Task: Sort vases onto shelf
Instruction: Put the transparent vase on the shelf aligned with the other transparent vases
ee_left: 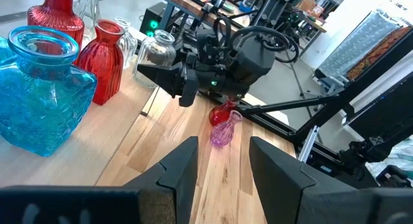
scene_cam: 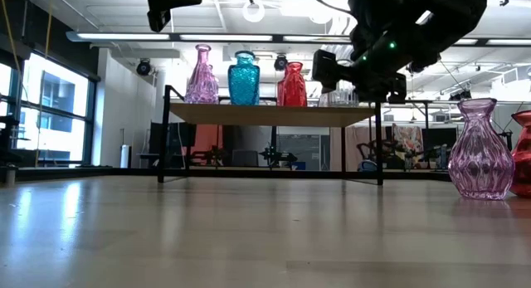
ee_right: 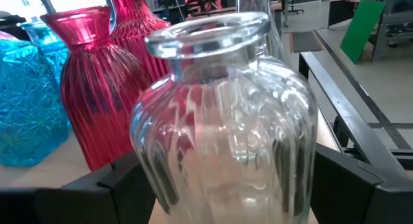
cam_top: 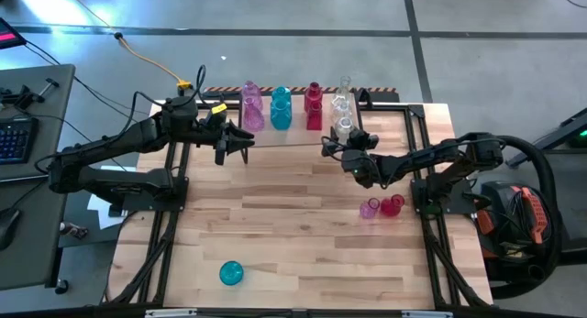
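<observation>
The shelf (cam_top: 298,135) (scene_cam: 274,114) stands at the table's far edge. On its top stand pink vases (cam_top: 252,107) (scene_cam: 202,76), teal vases (cam_top: 281,107) (scene_cam: 244,79), red vases (cam_top: 314,105) (scene_cam: 292,85) and clear ones (cam_top: 344,89). My right gripper (cam_top: 337,139) (ee_right: 226,185) is at the shelf's right end, shut on a clear ribbed vase (cam_top: 344,127) (ee_right: 226,121) (ee_left: 158,50). My left gripper (cam_top: 240,139) (ee_left: 222,166) hovers open and holds nothing, high before the shelf's left part. My right gripper holds the clear ribbed vase by its round belly (ee_right: 148,166), pinched between the two fingers (ee_right: 110,182), one on each side. The fingers come level from the table's near right. The vase is upright, its bottom at the level of the shelf top (scene_cam: 336,97); the base itself is hidden.
A small purple vase (cam_top: 370,208) (scene_cam: 481,151) and a red one (cam_top: 393,204) (scene_cam: 524,155) stand on the table's right part. A teal vase (cam_top: 230,273) lies near the near edge. The table's middle (cam_top: 293,217) is bare wood.
</observation>
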### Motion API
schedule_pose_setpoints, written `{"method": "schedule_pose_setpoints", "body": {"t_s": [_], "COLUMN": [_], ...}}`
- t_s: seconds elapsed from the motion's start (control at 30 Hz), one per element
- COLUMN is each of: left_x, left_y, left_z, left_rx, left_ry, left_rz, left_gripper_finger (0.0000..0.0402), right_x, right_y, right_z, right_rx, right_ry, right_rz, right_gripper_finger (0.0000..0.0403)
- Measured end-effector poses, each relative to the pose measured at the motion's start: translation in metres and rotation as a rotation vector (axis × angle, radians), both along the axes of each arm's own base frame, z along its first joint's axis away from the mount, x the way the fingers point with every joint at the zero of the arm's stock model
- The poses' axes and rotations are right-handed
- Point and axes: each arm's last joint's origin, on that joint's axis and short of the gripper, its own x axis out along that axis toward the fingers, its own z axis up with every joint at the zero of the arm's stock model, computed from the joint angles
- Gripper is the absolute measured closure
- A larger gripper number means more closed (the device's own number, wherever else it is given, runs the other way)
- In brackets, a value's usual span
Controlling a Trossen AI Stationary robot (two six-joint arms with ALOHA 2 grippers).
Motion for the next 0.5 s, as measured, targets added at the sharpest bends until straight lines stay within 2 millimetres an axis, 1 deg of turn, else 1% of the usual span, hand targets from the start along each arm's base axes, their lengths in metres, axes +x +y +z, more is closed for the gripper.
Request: {"method": "schedule_pose_setpoints", "body": {"t_s": [0.2,0.33,0.5], "left_x": [0.0,0.0,0.0], "left_y": [0.0,0.0,0.0], "left_z": [0.0,0.0,0.0], "left_rx": [0.0,0.0,0.0], "left_ry": [0.0,0.0,0.0], "left_rz": [0.0,0.0,0.0], "left_gripper_finger": [0.0271,0.0271,0.0271], "right_x": [0.0,0.0,0.0], "right_y": [-0.001,-0.006,-0.011], "right_z": [0.001,0.001,0.001], "right_rx": [-0.004,0.004,0.016], "right_ry": [-0.012,-0.016,-0.018], "right_rz": [-0.011,-0.009,0.005], "right_gripper_finger": [0.0086,0.0084,0.0059]}}
